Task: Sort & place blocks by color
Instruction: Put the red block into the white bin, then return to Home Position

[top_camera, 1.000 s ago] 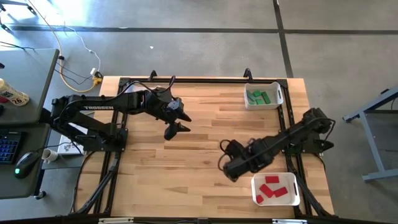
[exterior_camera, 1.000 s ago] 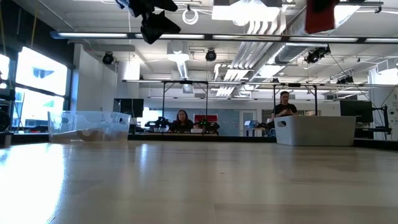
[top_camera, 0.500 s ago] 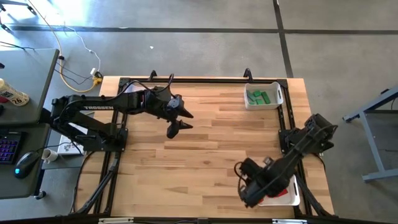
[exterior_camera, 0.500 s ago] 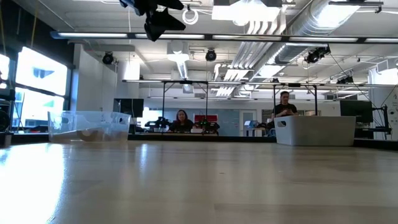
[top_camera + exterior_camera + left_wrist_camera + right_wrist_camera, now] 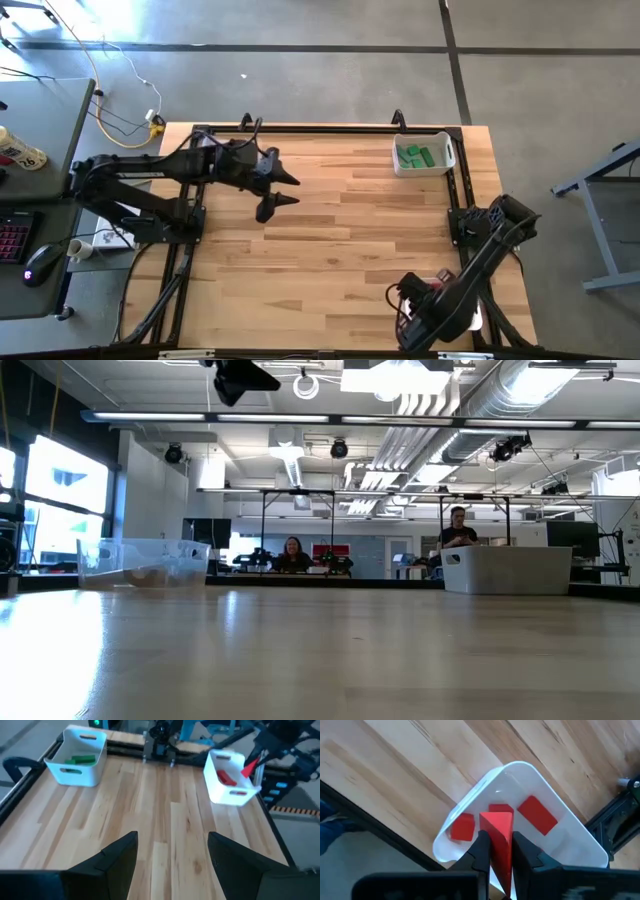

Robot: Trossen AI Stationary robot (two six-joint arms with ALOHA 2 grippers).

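Nearly done: right gripper (image 5: 501, 851) clamps last red block (image 5: 498, 836) over red bin (image 5: 470, 795), green bin (image 5: 446, 150) filled, table (image 5: 330, 240) bare, left gripper (image 5: 172, 851) apart.

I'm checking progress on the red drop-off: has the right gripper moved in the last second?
Yes. In the high view the right gripper has swung from mid-table toward the near edge, now over the red bin, holding a red block.
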